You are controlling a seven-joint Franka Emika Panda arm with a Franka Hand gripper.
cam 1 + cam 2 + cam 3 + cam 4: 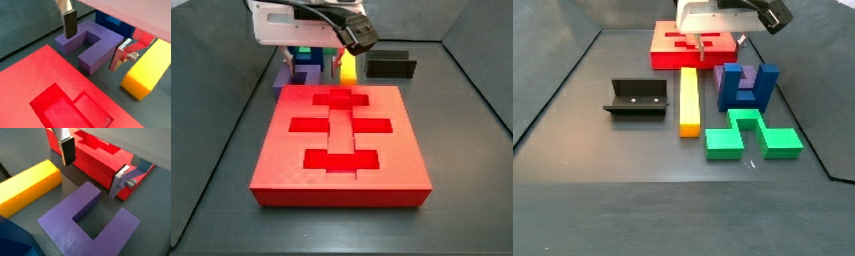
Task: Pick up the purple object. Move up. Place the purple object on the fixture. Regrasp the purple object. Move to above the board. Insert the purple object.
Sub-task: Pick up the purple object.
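The purple object [93, 45] is a chunky U-shaped block lying flat on the dark floor, between the red board [40, 75] and a yellow bar. In both wrist views my gripper [96, 39] is open. One finger [69, 25] hangs near the tip of one of the block's prongs and the other finger [123, 52] stands beside its outer prong. Nothing is held between them. In another wrist view the purple object [80, 218] lies just off the board's [93, 163] side wall. The gripper [301, 42] hovers at the board's [338, 130] far end. The black fixture [636, 97] stands apart.
A yellow bar [688, 100] lies between the fixture and a dark blue notched block [747, 88]. A green block [751, 135] sits in front of the blue one. The yellow bar [147, 70] is close to my outer finger. Grey walls ring the floor.
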